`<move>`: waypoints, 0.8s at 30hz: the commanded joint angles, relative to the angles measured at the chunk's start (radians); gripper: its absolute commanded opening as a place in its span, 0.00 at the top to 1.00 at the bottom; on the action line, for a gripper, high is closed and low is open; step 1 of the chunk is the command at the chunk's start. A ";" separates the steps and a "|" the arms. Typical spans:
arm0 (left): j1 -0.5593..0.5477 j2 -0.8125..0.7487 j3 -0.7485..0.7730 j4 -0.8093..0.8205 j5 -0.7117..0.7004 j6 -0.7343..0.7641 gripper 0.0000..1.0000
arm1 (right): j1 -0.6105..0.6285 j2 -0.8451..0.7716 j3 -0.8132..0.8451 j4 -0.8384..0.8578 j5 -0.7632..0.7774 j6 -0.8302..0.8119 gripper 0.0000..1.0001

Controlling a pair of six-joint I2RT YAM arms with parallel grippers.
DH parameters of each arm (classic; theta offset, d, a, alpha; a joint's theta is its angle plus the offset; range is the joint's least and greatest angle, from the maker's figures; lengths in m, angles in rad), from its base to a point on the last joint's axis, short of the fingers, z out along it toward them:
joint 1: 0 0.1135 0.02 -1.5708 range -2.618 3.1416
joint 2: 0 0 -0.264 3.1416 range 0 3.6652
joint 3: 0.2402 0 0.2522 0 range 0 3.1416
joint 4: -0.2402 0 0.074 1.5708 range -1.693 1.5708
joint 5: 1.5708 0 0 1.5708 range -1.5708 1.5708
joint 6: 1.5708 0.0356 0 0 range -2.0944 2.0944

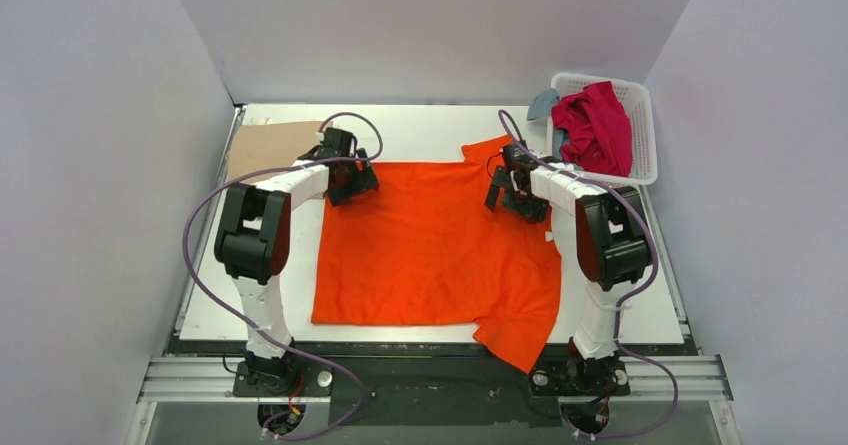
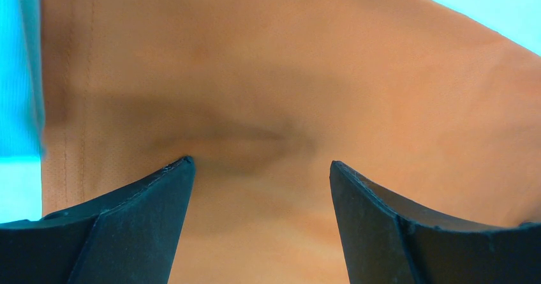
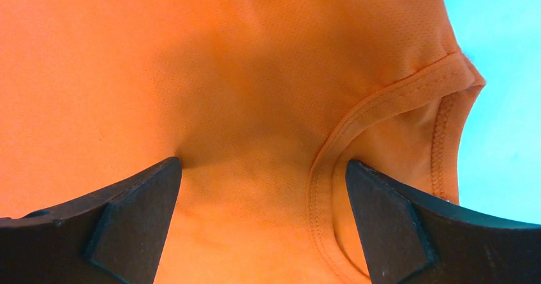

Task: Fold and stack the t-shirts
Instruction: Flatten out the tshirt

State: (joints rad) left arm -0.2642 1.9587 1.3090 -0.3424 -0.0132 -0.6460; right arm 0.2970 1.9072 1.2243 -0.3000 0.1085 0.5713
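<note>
A bright orange t-shirt [image 1: 430,250] lies spread flat across the middle of the table, with one corner hanging over the near edge. My left gripper [image 1: 351,181] is open and low over the shirt's far left corner. In the left wrist view its fingers [image 2: 150,214] straddle plain orange cloth [image 2: 268,73] beside a stitched hem. My right gripper [image 1: 508,191] is open over the far right part. In the right wrist view a curved double-stitched seam [image 3: 357,115] runs between the gripper's tips. Neither gripper holds cloth. A tan sheet of cardboard [image 1: 268,145] lies flat at the far left.
A white lattice basket [image 1: 641,115] stands at the far right corner. It holds a crumpled crimson shirt [image 1: 595,125], and a grey-blue one [image 1: 543,103] hangs over its left rim. Grey walls close in the table on three sides.
</note>
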 commanded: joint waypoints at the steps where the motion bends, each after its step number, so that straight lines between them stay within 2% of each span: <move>1: 0.035 0.145 0.141 -0.002 -0.002 0.023 0.12 | -0.045 0.127 0.080 -0.010 -0.039 -0.008 0.04; 8: 0.045 0.292 0.357 -0.071 0.013 0.051 0.12 | -0.073 0.207 0.260 -0.049 -0.057 -0.052 0.04; 13: 0.032 0.224 0.393 -0.090 0.048 0.069 0.11 | -0.058 0.139 0.303 -0.082 -0.074 -0.098 0.04; 19: 0.013 -0.041 0.242 -0.096 0.023 0.074 0.11 | 0.025 -0.090 0.175 -0.108 -0.052 -0.120 0.03; 24: 0.005 -0.378 -0.043 -0.145 -0.084 0.024 0.11 | 0.138 -0.308 0.017 -0.137 0.002 -0.092 0.01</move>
State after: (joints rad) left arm -0.2546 1.8565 1.4139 -0.4473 -0.0105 -0.5930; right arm 0.3649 1.7779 1.3262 -0.3767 0.0647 0.4706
